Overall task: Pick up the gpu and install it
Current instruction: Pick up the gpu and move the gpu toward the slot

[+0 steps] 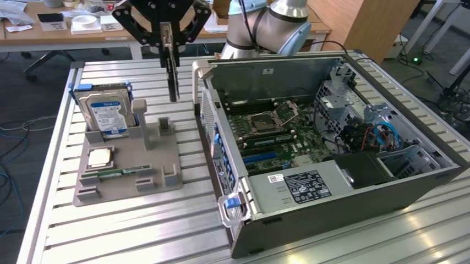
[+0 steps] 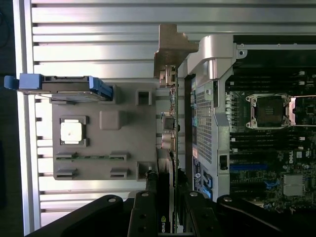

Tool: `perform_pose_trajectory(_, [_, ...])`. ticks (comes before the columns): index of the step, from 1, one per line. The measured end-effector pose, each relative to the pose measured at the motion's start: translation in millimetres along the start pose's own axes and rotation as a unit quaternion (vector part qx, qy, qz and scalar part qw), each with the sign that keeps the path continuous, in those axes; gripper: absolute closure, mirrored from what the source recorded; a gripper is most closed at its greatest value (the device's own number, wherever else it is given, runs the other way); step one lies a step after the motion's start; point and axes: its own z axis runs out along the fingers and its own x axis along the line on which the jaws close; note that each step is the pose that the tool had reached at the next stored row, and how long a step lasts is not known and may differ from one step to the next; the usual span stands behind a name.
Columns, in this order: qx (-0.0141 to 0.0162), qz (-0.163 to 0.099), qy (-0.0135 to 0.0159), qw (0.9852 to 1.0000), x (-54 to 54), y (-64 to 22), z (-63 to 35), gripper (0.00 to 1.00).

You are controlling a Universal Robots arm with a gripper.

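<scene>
silver-blue arm (image 1: 273,22) stands at the open computer case's (image 1: 331,214) 12 o'clock, claw (image 1: 169,39) pointing straight down. the claw is clamped on the top edge of the gpu (image 1: 173,77), which hangs edge-on, long axis about level, above the tabletop (image 1: 132,225) at the case's 10 o'clock, beside the grey tray (image 1: 158,162).

The ribbed silver table top (image 1: 132,231) looks like brushed metal, softly shiny. The grey moulded holder tray (image 1: 121,193) seems matt plastic. The thin black gpu card (image 1: 173,77) has a dull face. The dark-grey open computer case (image 1: 367,198) is matt metal.
</scene>
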Motion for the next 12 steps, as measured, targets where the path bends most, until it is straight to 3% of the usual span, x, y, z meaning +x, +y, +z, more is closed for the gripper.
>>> perform_pose_trajectory(12, [0.0000, 0.000, 0.0000, 1.0000, -13.8, 0.5, 0.4, 0.74])
